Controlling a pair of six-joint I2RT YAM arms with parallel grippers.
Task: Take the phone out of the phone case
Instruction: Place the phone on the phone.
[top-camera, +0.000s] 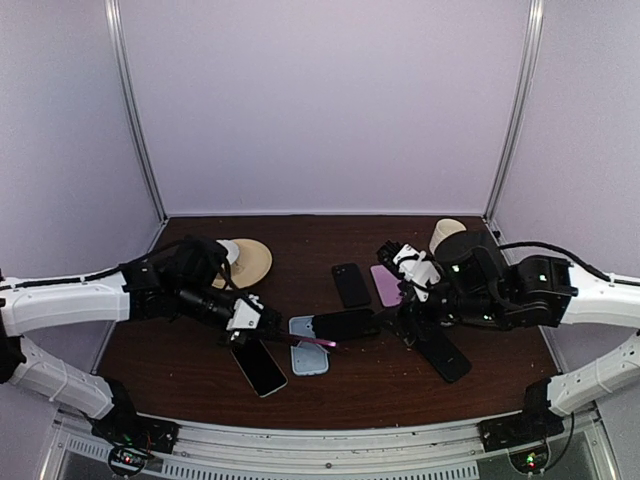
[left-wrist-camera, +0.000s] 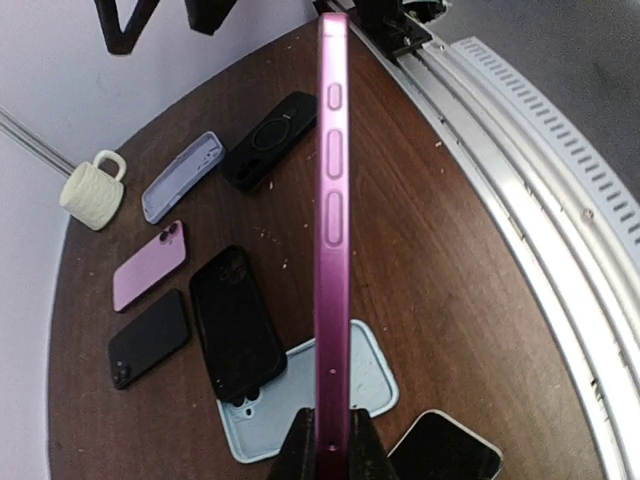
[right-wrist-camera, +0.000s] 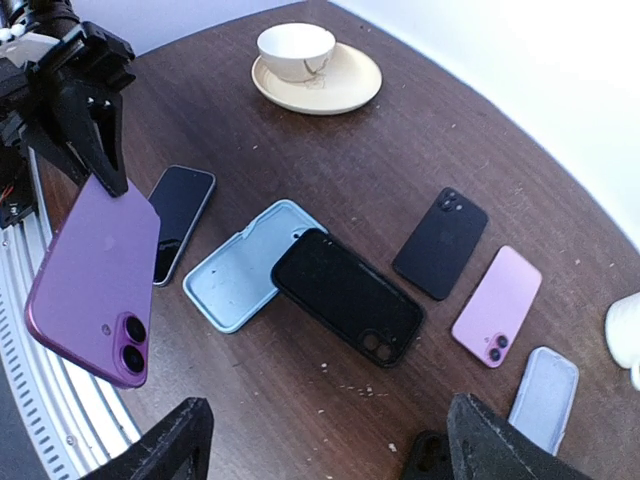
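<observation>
My left gripper (top-camera: 262, 325) (left-wrist-camera: 331, 450) is shut on the bottom end of a bare magenta phone (top-camera: 312, 343) (left-wrist-camera: 332, 250) and holds it edge-up above the table. The right wrist view shows the phone's (right-wrist-camera: 95, 280) purple back and twin lenses. An empty black phone case (top-camera: 345, 324) (right-wrist-camera: 345, 295) (left-wrist-camera: 235, 325) lies hollow side up on the table, overlapping a light blue case (top-camera: 308, 360) (right-wrist-camera: 235, 270). My right gripper (top-camera: 402, 328) (right-wrist-camera: 330, 450) hovers just right of the black case. Its fingers (right-wrist-camera: 165, 445) are spread wide with nothing between them.
A cup on a saucer (top-camera: 245, 260) (right-wrist-camera: 305, 60) stands back left, a mug (top-camera: 445, 233) back right. A black phone (top-camera: 351, 284), a pink phone (top-camera: 385, 285), a face-up phone (top-camera: 258, 367), a black ringed case (top-camera: 440, 352) and a lavender case (right-wrist-camera: 545, 400) lie around. A metal rail (left-wrist-camera: 540, 200) runs along the near edge.
</observation>
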